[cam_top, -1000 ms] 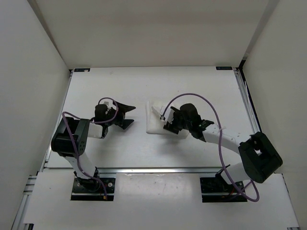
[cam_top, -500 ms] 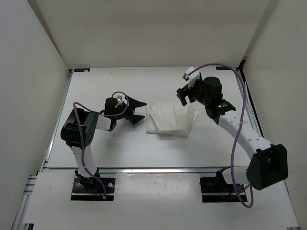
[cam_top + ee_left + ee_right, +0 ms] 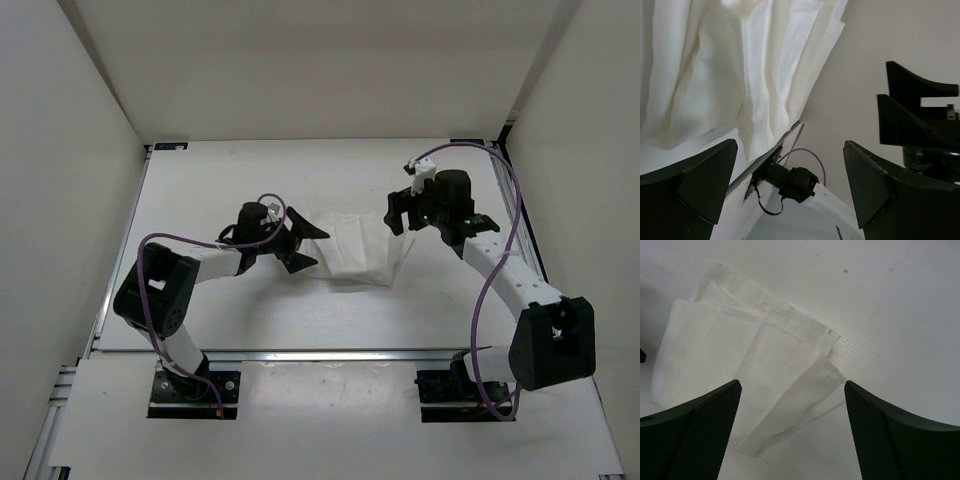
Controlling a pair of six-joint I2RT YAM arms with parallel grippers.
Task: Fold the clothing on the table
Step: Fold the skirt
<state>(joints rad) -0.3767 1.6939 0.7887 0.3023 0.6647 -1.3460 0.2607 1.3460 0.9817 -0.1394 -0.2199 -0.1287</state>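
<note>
On the white table (image 3: 230,180), the clothing (image 3: 360,250) lies near the middle as a loose, partly folded stack with uneven, stepped layers, so any sideways shove could slide it or spill the folds open. Your left gripper (image 3: 307,247) sits low with its fingers spread wide and empty, just beside the stack's left edge; driving in from there may bunch the fabric or pinch only the top layer. Your right gripper (image 3: 402,218) hangs over the right edge, also spread wide and empty, and could snag the small protruding flap if it descends.
</note>
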